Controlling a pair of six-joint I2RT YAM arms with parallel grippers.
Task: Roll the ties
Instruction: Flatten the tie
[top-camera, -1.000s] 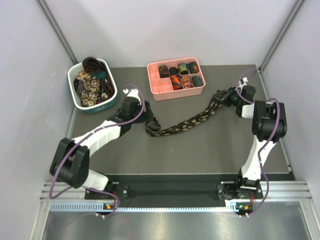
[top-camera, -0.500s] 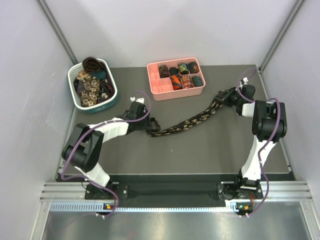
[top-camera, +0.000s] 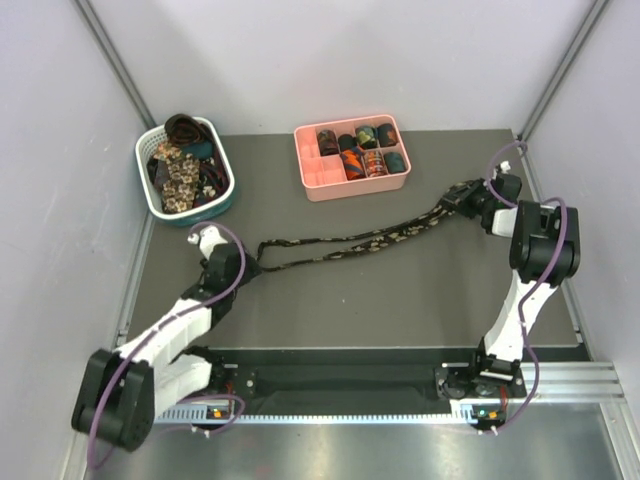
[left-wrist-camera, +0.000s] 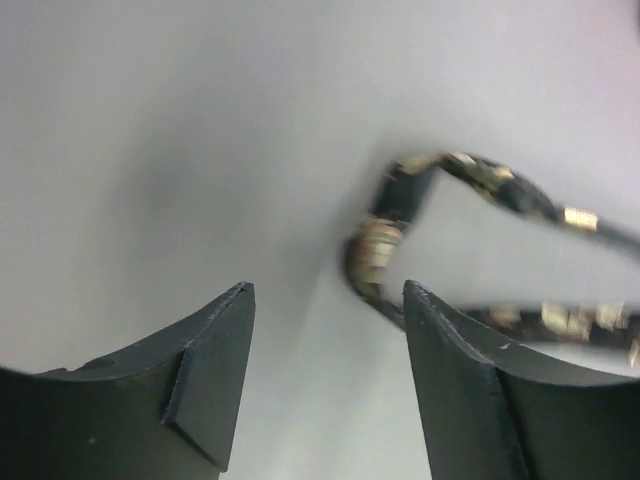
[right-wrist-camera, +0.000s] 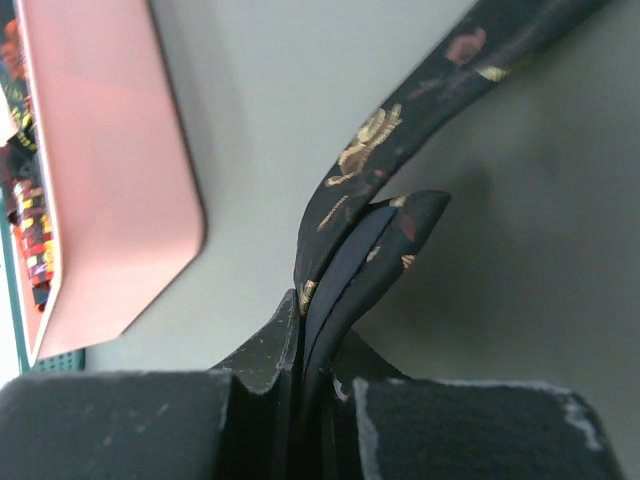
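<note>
One dark tie (top-camera: 350, 243) with a beige floral print lies doubled across the table as two thin strands, from a fold at the left to the back right. My right gripper (top-camera: 462, 197) is shut on the tie's end (right-wrist-camera: 385, 140), pinched between the fingers (right-wrist-camera: 270, 345). My left gripper (top-camera: 248, 262) stands open just short of the fold (left-wrist-camera: 375, 255). Nothing sits between its fingertips (left-wrist-camera: 225, 320). Coiled ties (top-camera: 365, 150) fill part of the pink tray (top-camera: 355, 188). More loose ties (top-camera: 178, 170) are heaped in the basket (top-camera: 222, 205).
The pink divided tray stands at the back centre, its wall (right-wrist-camera: 110, 180) close to the left of my right gripper. The white-and-teal basket is at the back left. Grey walls close in on both sides, and a metal rail (top-camera: 350, 410) runs along the near edge.
The left arm swung left and toward the near edge, and the tie's fold now lies farther left, stretched into long thin strands. The left gripper is off the tie. The right gripper shifted slightly right.
</note>
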